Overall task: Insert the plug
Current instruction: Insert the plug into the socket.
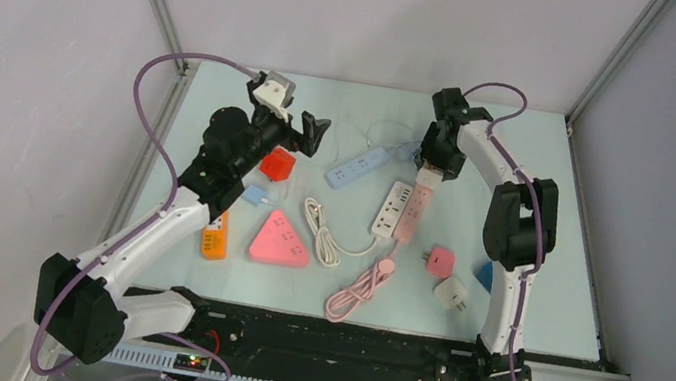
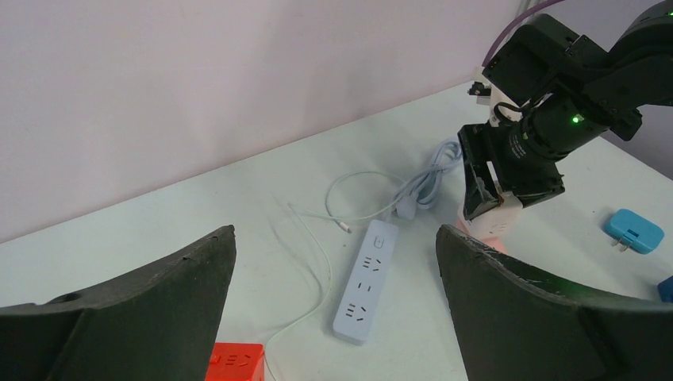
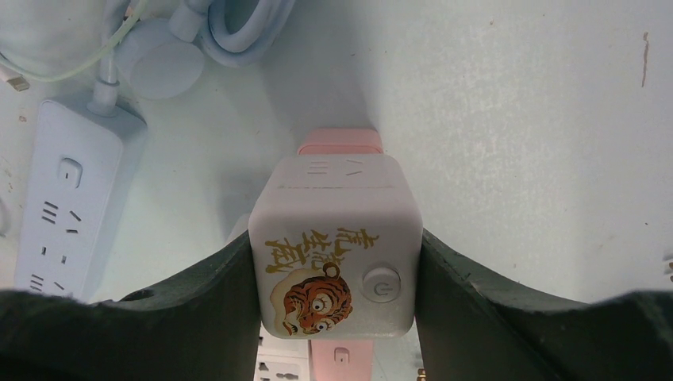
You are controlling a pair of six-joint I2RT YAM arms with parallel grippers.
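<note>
White cube-shaped plug adapter with a tiger sticker (image 3: 333, 214) sat clamped in the right pincer (image 3: 335, 242), directly over one end of the pink power strip (image 3: 340, 141) near the middle of the desk's (image 1: 558, 244) far edge. Left pincer (image 2: 335, 232) hung spread wide apart, holding nothing, toward the far-left corner.

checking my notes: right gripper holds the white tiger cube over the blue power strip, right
Wrong strip: the right gripper holds the white tiger cube over the pink power strip, as the right wrist view shows.
</note>
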